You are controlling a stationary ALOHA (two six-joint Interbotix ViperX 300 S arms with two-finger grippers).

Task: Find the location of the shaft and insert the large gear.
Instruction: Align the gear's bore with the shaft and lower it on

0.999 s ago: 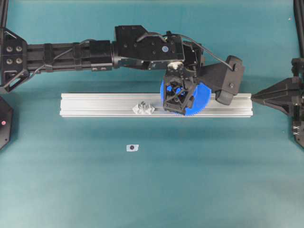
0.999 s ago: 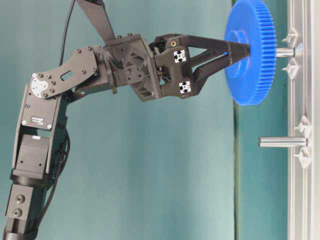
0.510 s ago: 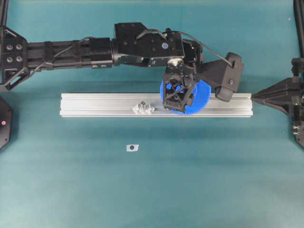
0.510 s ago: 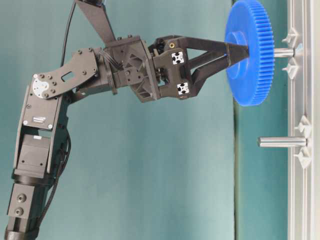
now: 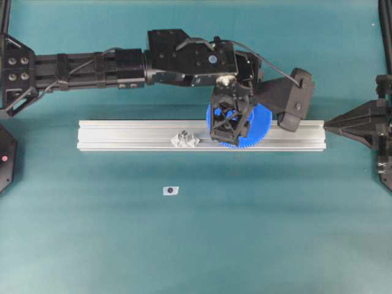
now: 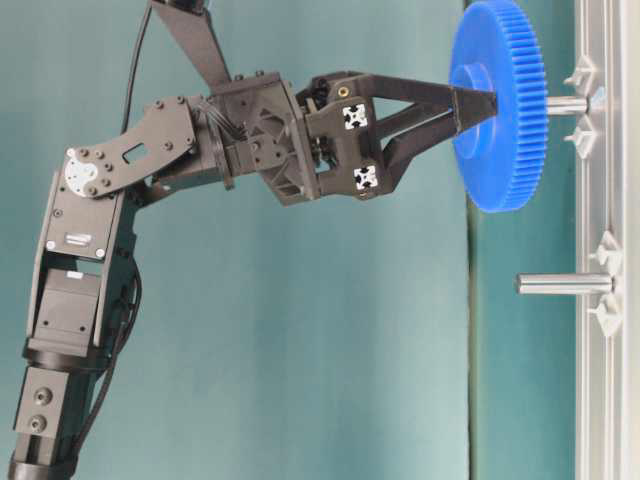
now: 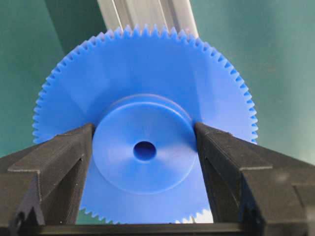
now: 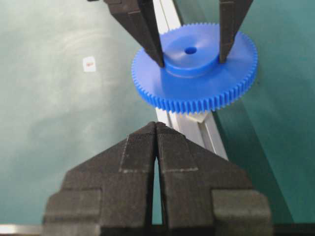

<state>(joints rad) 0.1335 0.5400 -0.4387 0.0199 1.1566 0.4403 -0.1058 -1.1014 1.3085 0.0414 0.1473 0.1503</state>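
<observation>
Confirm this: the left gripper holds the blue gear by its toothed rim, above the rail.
Not the rim. The left gripper grips the gear by its raised hub, as the left wrist view shows. It is above the rail.

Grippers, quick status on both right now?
Left gripper: closed on the large gear, fingers clamping its raised hub.
Right gripper: closed, holding nothing.

Teal tabletop (image 5: 275, 233); soft, even light
</observation>
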